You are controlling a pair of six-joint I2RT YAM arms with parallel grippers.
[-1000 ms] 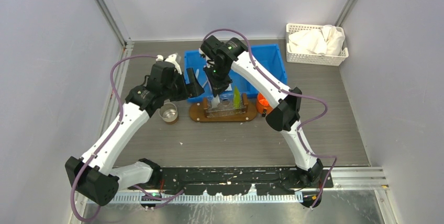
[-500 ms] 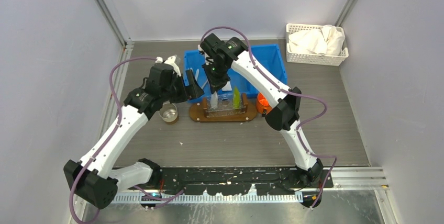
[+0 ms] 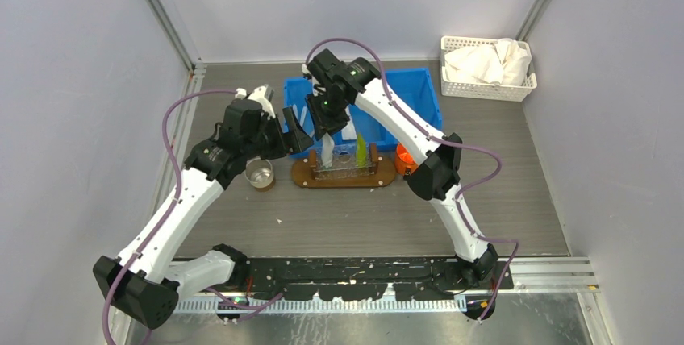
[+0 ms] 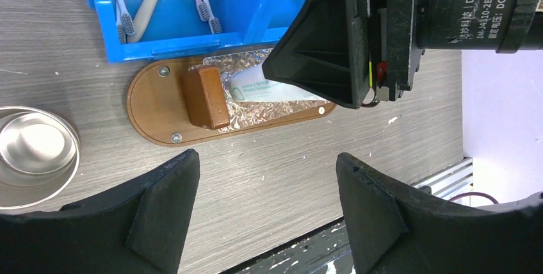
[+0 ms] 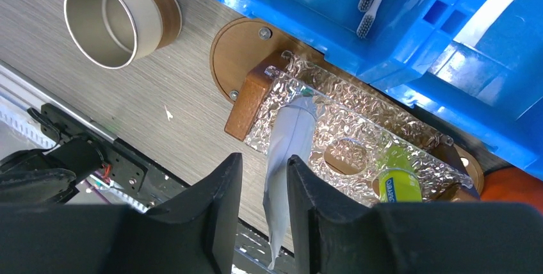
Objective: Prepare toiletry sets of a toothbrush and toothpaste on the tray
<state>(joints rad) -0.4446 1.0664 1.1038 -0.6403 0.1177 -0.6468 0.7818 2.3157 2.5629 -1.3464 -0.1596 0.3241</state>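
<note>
A white toothpaste tube stands cap-down in a clear crinkled rack on the dark-brown oval tray. A yellow-green tube stands in the same rack further right. My right gripper is open just above, with the white tube's flat end between its fingers, leaning on one finger with a gap to the other. Several toothbrushes lie in the blue bin. My left gripper hangs open with nothing in it, left of the tray.
A steel cup stands just left of the tray. An orange object sits at the tray's right end. A white lattice basket with cloths is at the back right. The blue bin lies directly behind the tray.
My right gripper has opened its jaws and shifted a little toward the bin, leaving the white tube standing in the rack. The left arm drifted slightly left.
</note>
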